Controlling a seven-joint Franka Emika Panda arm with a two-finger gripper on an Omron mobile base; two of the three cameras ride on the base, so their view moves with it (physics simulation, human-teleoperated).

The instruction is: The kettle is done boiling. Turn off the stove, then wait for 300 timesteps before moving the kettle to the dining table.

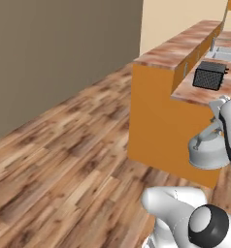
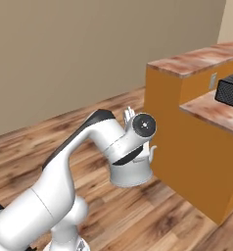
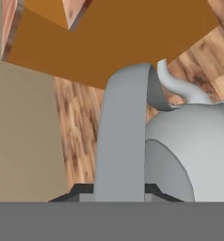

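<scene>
A small silver kettle [image 1: 208, 152] hangs in the air above the wooden floor, beside the tall orange counter [image 1: 156, 121]. The gripper [image 3: 121, 190] is clamped tight on its flat handle [image 3: 123, 136] (the sensible place to hold). It looks rigid, smooth, probably slippery.

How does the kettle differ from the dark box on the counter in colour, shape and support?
The kettle is silver-grey; the dark box is near black. The kettle is rounded with a spout; the box is square-edged. The kettle hangs above the floor, its handle in the shut hand; the box rests on the marbled counter. Both look small.
</scene>
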